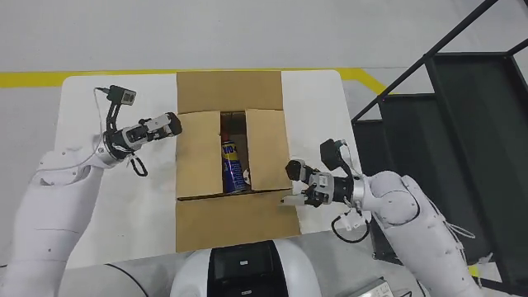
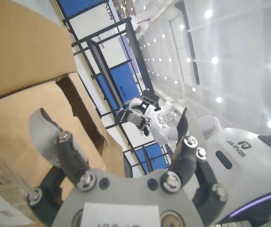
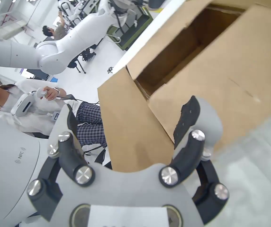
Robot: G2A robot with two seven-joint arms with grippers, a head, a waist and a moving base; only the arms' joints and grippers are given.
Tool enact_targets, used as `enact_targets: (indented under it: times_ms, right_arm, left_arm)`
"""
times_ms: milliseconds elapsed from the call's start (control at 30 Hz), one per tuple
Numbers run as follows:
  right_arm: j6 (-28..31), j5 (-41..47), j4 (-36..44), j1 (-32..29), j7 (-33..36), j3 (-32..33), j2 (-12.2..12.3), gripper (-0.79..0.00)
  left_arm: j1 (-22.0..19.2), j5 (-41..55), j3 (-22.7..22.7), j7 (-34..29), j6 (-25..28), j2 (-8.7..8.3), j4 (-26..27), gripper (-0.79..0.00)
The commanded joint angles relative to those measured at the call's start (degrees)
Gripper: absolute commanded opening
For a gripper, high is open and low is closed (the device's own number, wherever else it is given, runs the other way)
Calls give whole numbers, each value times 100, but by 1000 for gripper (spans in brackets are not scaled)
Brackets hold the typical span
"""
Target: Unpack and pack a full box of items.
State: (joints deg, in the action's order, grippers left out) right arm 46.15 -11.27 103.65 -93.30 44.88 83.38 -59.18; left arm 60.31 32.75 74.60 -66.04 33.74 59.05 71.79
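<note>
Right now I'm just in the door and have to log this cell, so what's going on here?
A two-armed robot is working at a cardboard box on a white table. The box's far and near flaps lie folded outward. The two side flaps cover most of the opening, and a blue and yellow can shows in the gap between them. The left end effector is open beside the left flap, and the right end effector is open at the box's near right corner. Neither holds anything.

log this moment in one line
box: flaps part open, spray can inside | left end effector: open, at box's left edge | right end effector: open, at box's near right corner
</note>
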Motion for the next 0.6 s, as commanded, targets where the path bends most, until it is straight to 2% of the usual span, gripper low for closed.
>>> enact_targets:
  times_ms: [0, 100, 233, 567]
  right_arm:
    - [63, 120, -69, -302, 46, 299, 51, 0]
    - [63, 171, -169, -646, 176, 493, 106, 0]
    - [49, 170, -357, -823, 430, 366, 143, 0]
    - [405, 568, -713, -520, 920, -563, 171, 0]
  left_arm:
    - [61, -6, 92, 63, -2, -18, 32, 0]
    - [131, -46, 198, 165, -12, -40, 54, 0]
    - [193, -111, 307, 337, 16, -57, 54, 0]
    - [249, -287, 418, 661, 18, -70, 62, 0]
